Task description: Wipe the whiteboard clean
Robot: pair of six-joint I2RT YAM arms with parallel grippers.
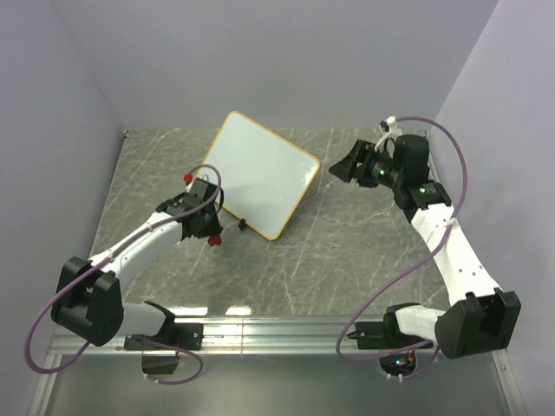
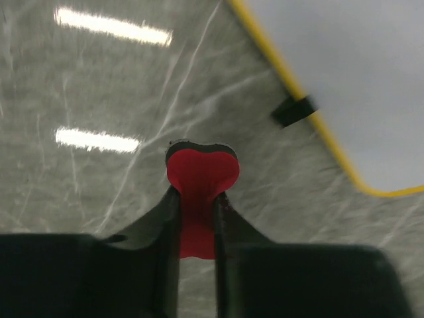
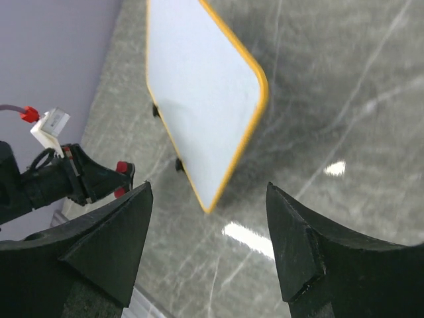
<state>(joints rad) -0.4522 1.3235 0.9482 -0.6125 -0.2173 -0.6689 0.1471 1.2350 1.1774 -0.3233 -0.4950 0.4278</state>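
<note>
The whiteboard (image 1: 260, 173) lies on the grey marble table, white with a yellow-orange rim, and its face shows no marks; it also shows in the wrist views as whiteboard (image 2: 358, 79) and whiteboard (image 3: 199, 99). My left gripper (image 1: 201, 211) sits just off the board's near-left edge, shut on the waist of a red bone-shaped eraser (image 2: 201, 173). The eraser's red ends stick out either side of the fingers (image 1: 213, 240). My right gripper (image 1: 342, 167) stands open and empty beside the board's right corner, not touching it; open right gripper (image 3: 209, 187).
Small black clips (image 1: 243, 225) sit on the board's near edge, one clip (image 2: 293, 110) close to the eraser. Purple walls enclose the table on three sides. A metal rail (image 1: 286, 329) and the arm bases run along the near edge.
</note>
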